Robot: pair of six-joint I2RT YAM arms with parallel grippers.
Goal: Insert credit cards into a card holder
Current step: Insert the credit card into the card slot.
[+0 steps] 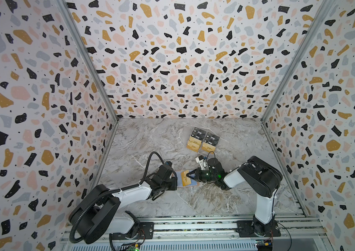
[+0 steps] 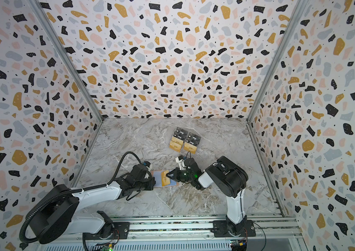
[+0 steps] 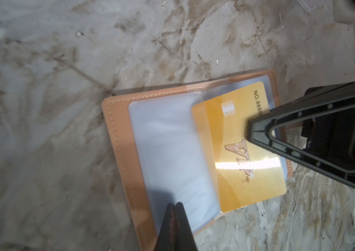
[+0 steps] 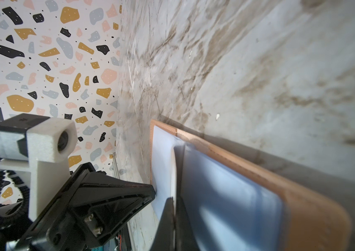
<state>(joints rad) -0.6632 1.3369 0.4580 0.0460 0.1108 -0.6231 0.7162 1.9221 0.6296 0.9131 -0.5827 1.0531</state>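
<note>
The peach-pink card holder [image 3: 117,141] lies open on the marble table between my two arms, showing in both top views [image 1: 195,184] [image 2: 175,184]. A gold credit card [image 3: 237,152] [image 1: 185,178] [image 2: 165,179] sits with one end under the clear sleeve of its left page. My right gripper [image 4: 174,201] [image 1: 190,175] is shut on that card's outer edge, which shows edge-on [image 4: 173,173]. My left gripper [image 3: 175,205] [image 1: 176,180] is shut with nothing in it, its tip against the left page's sleeve. More gold credit cards [image 1: 194,146] [image 2: 176,146] stand at the back.
A clear tiered stand [image 1: 203,154] at the back centre holds the black "Vip" cards [image 1: 200,133] in its upper rows and the gold ones below. Terrazzo-pattern walls close the table on three sides. An aluminium rail [image 1: 194,226] carrying both arm bases runs along the front.
</note>
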